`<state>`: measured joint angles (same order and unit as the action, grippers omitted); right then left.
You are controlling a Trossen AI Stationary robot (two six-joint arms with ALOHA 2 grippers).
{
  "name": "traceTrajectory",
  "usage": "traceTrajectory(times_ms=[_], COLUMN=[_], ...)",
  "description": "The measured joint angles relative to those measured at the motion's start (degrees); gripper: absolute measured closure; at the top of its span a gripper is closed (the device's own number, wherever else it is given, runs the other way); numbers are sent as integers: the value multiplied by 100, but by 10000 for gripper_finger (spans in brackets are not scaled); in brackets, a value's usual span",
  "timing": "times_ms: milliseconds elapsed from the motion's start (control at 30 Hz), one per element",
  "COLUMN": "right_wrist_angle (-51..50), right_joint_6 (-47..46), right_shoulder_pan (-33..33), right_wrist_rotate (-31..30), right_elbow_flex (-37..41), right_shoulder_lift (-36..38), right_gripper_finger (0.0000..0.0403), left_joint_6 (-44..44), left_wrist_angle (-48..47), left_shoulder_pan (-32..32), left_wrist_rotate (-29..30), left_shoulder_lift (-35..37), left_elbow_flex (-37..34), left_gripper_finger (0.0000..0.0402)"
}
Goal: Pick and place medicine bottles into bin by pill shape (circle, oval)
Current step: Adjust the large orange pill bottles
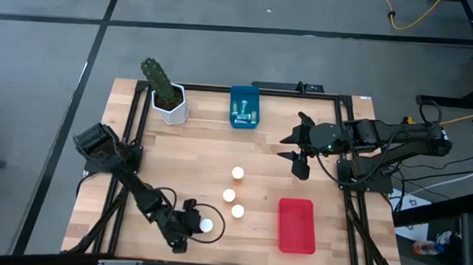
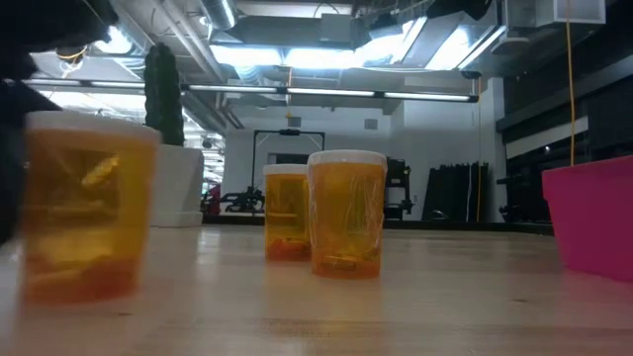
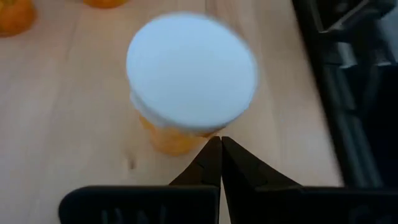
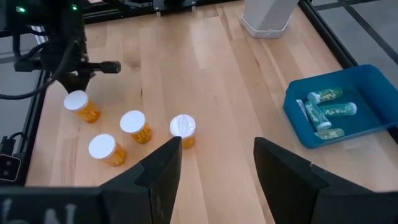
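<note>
Bench (image 1: 178, 162) carries all items. Red bin (image 1: 296, 226) sits below the right claw (image 1: 298, 152) — fingers spread, holding nothing; blue bin (image 1: 243, 107) beside it holds pale bottles (image 4: 326, 111). Left claw (image 1: 193, 224), fingers pressed together, touches one orange bottle (image 1: 206, 225); three others (image 1: 235, 194) stand between the claws.

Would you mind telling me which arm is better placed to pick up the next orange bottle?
Left: its tool, fingers shut, hangs right beside the nearest orange bottle, while the right tool waits open, farther away.
</note>
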<state>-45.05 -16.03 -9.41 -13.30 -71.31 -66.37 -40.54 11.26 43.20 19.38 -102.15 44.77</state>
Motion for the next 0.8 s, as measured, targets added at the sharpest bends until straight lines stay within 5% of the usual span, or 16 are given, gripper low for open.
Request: traceTrajectory(times_ms=[800], right_wrist_angle=[-56], right_joint_6=[152], right_shoulder_pan=[0], right_wrist_rotate=[144], right_elbow_flex=[2], right_shoulder_lift=[0], right_gripper_finger=[201], left_joint_6=[2447], left_wrist_angle=[1357], left_shoulder_pan=[-1853], left_wrist_rotate=[-921], left_shoulder_lift=[-398], left_elbow_flex=[0], left_gripper_finger=[401])
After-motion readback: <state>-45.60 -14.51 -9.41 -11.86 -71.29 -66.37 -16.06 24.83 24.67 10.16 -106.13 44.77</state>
